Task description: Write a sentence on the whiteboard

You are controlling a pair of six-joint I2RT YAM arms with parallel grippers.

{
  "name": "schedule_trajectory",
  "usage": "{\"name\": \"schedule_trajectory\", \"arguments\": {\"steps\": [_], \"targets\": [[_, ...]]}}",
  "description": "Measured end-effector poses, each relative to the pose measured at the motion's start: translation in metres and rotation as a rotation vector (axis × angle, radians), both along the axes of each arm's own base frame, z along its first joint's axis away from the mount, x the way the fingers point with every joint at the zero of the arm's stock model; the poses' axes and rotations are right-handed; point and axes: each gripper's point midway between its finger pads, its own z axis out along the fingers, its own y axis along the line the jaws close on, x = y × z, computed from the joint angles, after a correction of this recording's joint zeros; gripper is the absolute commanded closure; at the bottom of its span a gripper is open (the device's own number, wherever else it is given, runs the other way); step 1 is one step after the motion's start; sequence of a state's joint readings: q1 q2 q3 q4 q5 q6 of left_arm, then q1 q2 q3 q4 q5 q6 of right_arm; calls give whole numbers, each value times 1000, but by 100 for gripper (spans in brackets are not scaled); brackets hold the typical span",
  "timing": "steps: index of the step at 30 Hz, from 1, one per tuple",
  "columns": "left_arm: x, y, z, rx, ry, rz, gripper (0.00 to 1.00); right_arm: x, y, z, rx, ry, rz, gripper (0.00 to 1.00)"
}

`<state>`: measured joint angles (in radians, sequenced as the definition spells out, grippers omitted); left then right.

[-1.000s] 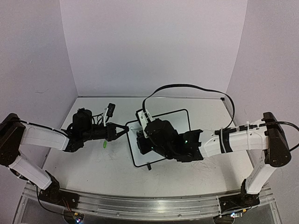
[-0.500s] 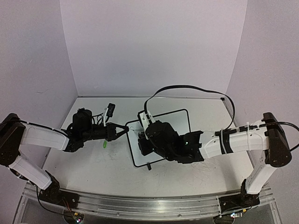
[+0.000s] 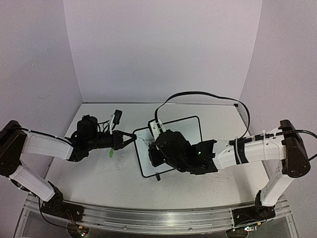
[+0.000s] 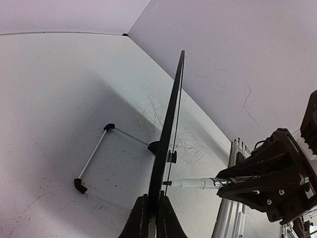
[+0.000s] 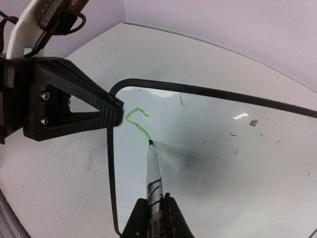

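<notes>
Right gripper [image 5: 153, 210] is staying clamped on the green marker [image 5: 154, 176], its wrist creeping slightly right over the last second, so the tip is dragging on the whiteboard [image 5: 233, 153] close to the left edge; the sentence [image 5: 136, 120] is only just starting, showing one green hooked curl and likely the first letter, nearly all writing still to come; just left of it the left gripper [image 3: 130, 138] is keeping its fingers pinched together on the board's left frame and not moving, steadying it; the board is sitting mid-table [image 3: 94, 171], propped on its stand, far half still blank
</notes>
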<state>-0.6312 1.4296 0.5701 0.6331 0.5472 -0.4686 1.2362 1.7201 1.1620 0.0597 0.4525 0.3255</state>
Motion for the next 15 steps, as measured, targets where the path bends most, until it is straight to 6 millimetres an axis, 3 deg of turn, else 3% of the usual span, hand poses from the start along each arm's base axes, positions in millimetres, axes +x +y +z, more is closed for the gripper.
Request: {"name": "schedule_trajectory", "arguments": {"steps": [15], "targets": [[0,0,0,0,0,-1,100,-4,2,-3,3,20,22,100]]}}
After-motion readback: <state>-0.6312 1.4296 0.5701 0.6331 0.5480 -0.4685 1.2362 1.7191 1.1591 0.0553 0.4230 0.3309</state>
